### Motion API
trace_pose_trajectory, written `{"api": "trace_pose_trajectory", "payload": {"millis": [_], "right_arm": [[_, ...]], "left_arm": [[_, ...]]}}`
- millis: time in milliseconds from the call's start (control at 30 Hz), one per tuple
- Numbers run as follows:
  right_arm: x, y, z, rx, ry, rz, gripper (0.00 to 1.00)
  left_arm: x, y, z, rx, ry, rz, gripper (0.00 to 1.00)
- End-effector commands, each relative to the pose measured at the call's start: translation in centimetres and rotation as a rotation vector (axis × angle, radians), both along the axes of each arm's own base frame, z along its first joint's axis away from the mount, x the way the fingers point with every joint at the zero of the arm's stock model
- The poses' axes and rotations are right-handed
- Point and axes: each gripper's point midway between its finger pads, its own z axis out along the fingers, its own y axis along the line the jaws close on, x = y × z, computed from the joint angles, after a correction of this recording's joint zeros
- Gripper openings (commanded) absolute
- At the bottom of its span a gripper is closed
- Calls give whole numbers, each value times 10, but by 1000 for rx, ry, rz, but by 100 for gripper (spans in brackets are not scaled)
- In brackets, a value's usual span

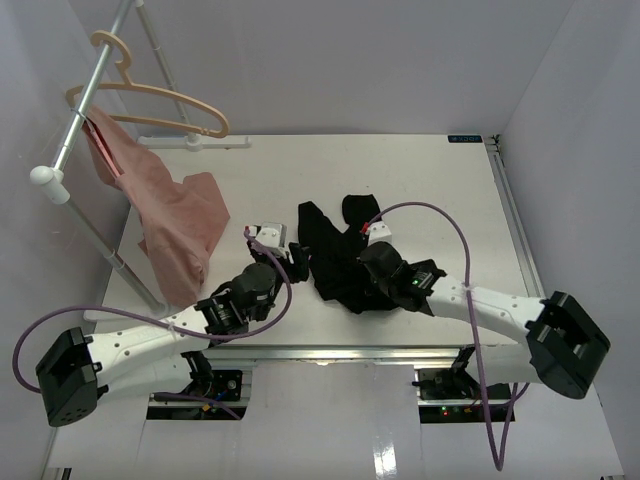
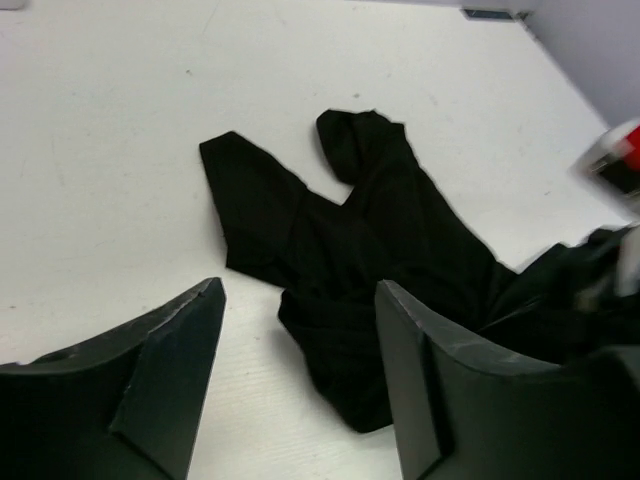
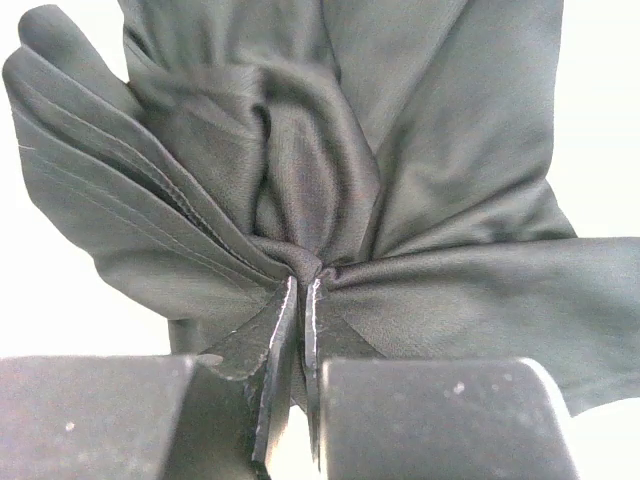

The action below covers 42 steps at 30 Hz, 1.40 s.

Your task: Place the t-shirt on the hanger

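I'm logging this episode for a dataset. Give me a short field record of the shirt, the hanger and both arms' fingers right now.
t-shirt: black, crumpled on the table
hanger: beige, bare, hooked on the metal rail
left fingers: open, holding nothing, well above the table
right fingers: shut on a bunched fold of the t-shirt
pink cloth: draped from the rail down onto the table
task state: t-shirt not yet on the hanger

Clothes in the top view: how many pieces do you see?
2. A black t-shirt lies crumpled on the table, pinched by the right gripper; a pink garment hangs from the rail on the left. More could be hidden.
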Motion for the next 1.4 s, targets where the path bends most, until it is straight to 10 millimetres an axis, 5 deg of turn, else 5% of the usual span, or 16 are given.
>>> {"api": "trace_pose_trajectory", "payload": {"millis": [0,267,867,933,1000,1033,1067,1167,1300,1367], "right_arm": [[6,-20,31,29,-111,-65,8],[1,-53,51,107,-217,-172,8],[-6,-45,56,172,-222,-117,8],[-6,-45,56,170,-223,-119,8],[-5,-46,56,168,-225,-124,8],[-4,-47,56,167,-228,-129,8],[-2,-47,59,166,-234,-136,8],[5,-49,75,175,-270,-170,8],[18,-60,116,173,-348,-254,8],[27,-73,139,158,-409,-334,8]], "left_arm": [[10,-7,-3,-19,63,34,68],[45,-29,-53,14,285,-27,64],[92,-72,-164,86,616,-4,70],[95,-72,-173,99,644,1,61],[98,-74,-176,98,658,-1,27],[101,-75,-174,92,659,-1,9],[104,-71,-171,94,664,7,2],[115,-61,-130,87,600,42,0],[121,-26,-30,44,401,147,0],[115,-13,-4,22,352,168,0]]}}
